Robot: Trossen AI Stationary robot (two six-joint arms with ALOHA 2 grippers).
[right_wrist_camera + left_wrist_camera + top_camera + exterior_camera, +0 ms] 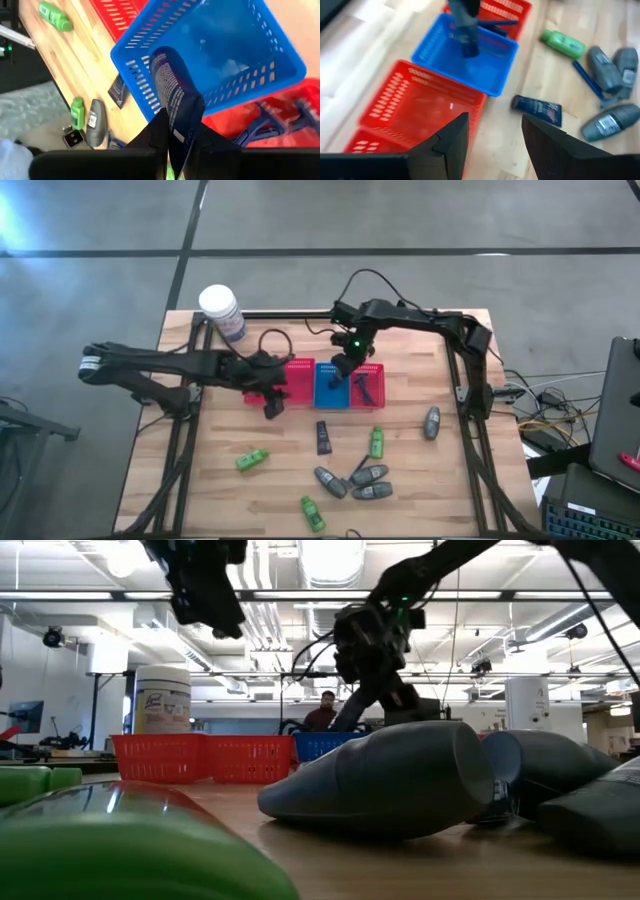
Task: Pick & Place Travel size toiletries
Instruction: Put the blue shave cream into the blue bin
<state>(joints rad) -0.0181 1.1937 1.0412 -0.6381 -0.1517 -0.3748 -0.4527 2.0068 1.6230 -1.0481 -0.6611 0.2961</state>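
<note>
The right gripper [343, 366] hangs over the blue slotted plastic basket [331, 393], its fingers pinching a dark oblong tube [175, 102] held end-down above the basket's open floor. Just right of it sits a red slotted basket [371, 391] holding two thin dark blue razors [270, 120]. To the left, the left gripper [492, 145] hovers over the near edge of another red basket [427, 107], fingers spread apart with nothing between them.

On the bare wooden table [200, 470], nearer than the baskets, the other toiletries lie scattered. Three bright green little bottles: one at left [251, 460], one near the front edge [312, 513], one right of centre [377, 443]. Four grey rounded tubes: three clustered together [355, 482], one apart at right [432, 422]. One more dark oblong tube [324, 437] lies just near the blue basket. A large white-lidded jar [221, 311] stands at the far left corner.
</note>
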